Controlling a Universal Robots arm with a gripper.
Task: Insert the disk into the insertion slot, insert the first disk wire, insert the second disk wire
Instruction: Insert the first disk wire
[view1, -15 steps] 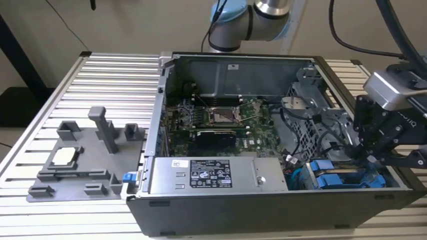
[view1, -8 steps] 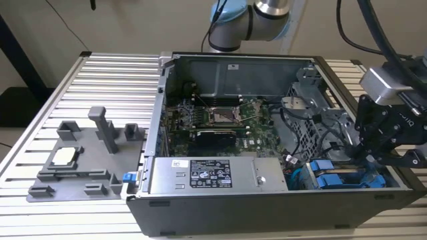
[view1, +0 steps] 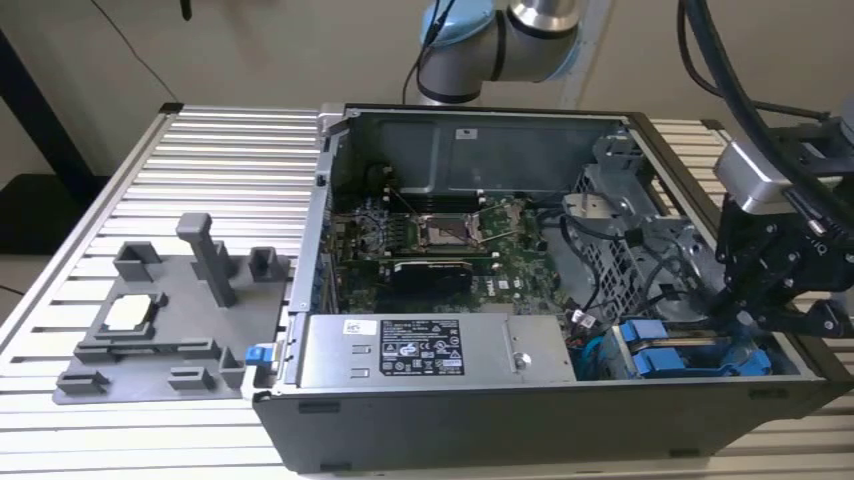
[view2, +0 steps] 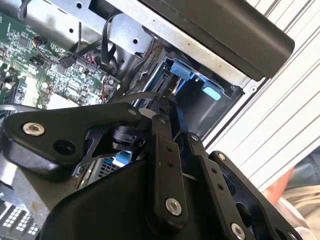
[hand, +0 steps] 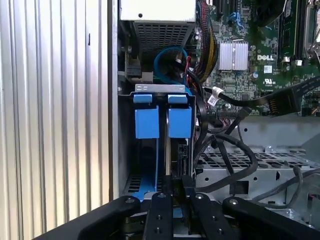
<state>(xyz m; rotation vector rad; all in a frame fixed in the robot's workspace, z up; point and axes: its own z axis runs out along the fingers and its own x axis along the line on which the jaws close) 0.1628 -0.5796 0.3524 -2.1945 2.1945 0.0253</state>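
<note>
Claw closed, low over bay | disk upright near chassis wall | cables crowd opposite side

- One open computer case.
- One grey power-supply box.
- Two blue caddy tabs.
- One grey fixture plate on one table.
- One claw.

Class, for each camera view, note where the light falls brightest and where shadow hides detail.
Exterior view: the slatted table gleams; the computer case's inside is dimmer. Second wrist view: table glare beside the dark gripper. First wrist view: the heatsink shines; the bay under the blue tabs is shadowed.
</note>
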